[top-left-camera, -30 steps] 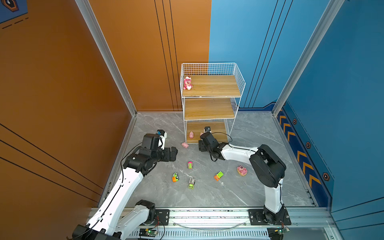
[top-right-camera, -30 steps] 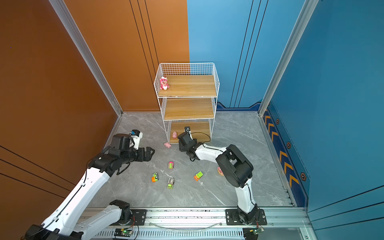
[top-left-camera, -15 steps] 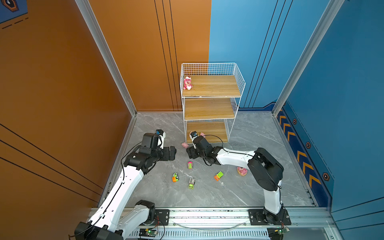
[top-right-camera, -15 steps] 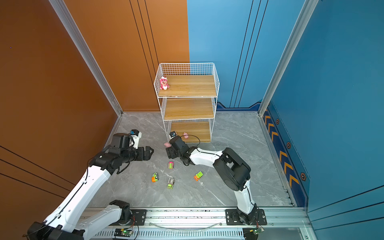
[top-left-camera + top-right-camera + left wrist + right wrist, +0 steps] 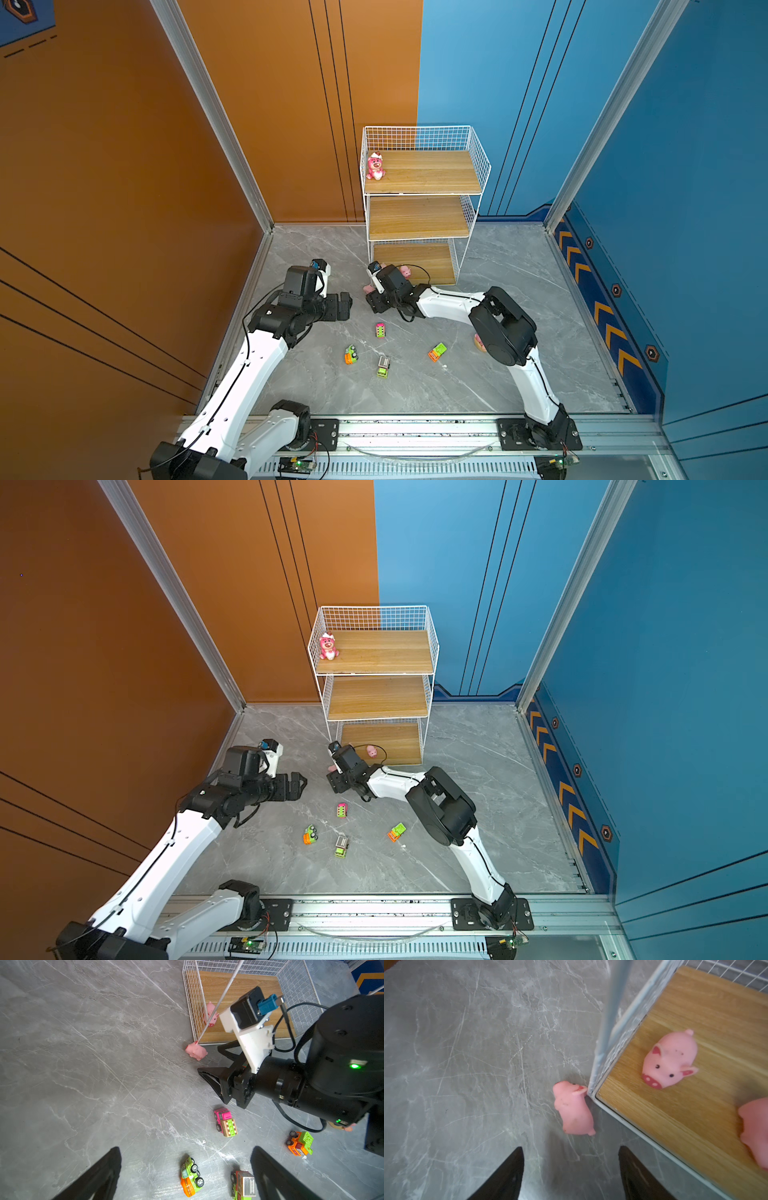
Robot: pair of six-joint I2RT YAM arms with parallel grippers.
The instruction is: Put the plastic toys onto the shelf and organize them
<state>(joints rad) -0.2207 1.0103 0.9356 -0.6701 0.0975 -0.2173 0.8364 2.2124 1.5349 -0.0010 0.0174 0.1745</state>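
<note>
- Wooden boards of the shelf [image 5: 419, 218] carry toys in both top views. The pink bear [image 5: 375, 166] stands at the left edge of the top board, and the board pig [image 5: 406, 271] sits at the front left of the bottom board.
- In a top view, the floor pig [image 5: 368, 288] lies on the grey floor [image 5: 519, 270] at the shelf's front left foot. The pink truck [image 5: 380, 330], green car [image 5: 351, 355], grey truck [image 5: 383, 366] and orange truck [image 5: 437, 351] are scattered well apart from the shelf.
- We see the right arm stretched low across the middle, with the right gripper [image 5: 374, 304] just beside the floor pig. The left gripper [image 5: 345, 305] is raised and faces it.
- In a top view, we find the bear [image 5: 328, 647] and board pig [image 5: 372, 751] on the same boards.
- In the left wrist view, the left gripper [image 5: 186, 1147] has its jaws spread wide above the green car [image 5: 191, 1176]. The right gripper [image 5: 207, 1058] has its jaws apart near the floor pig [image 5: 196, 1052].
- In the right wrist view, the right gripper [image 5: 570, 1147] has its jaws spread just short of the floor pig [image 5: 574, 1109], whose head touches the shelf's corner post. The board pig [image 5: 670, 1059] faces us, and a cropped pig [image 5: 756, 1132] shares the bottom board.
</note>
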